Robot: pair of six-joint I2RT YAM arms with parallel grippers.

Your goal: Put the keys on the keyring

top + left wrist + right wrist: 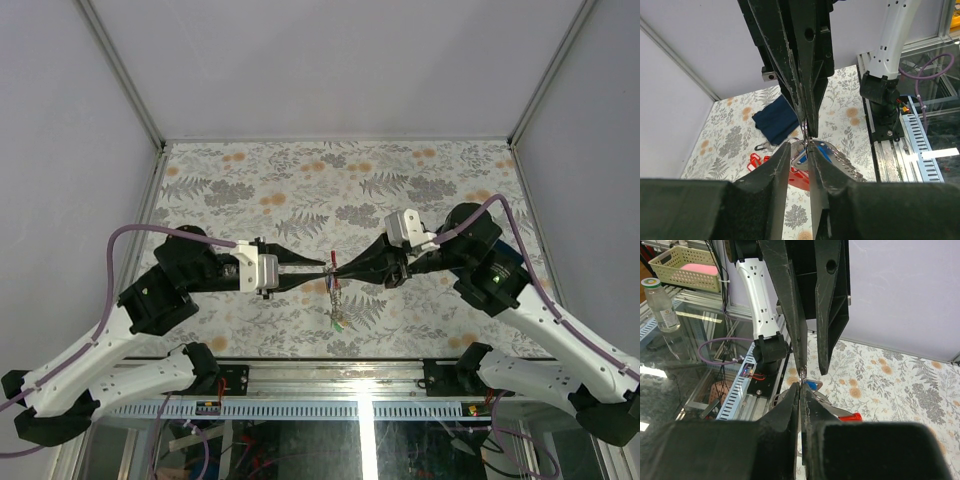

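- Silvery keys (337,300) dangle with a chain (338,318) below the left hand (324,267) and right hand (344,268), which meet tip to tip above the floral table (300,180).
- Left wrist: this hand's jaws stand narrowly parted about metal; grip unclear. Navy cloth (776,120) lies beyond.
- Right wrist: pressed shut at the keyring (803,372); I'd nudge slowly, since crowded tips hide the ring.

keys (336,295) between left claw (324,265), right claw (343,269)
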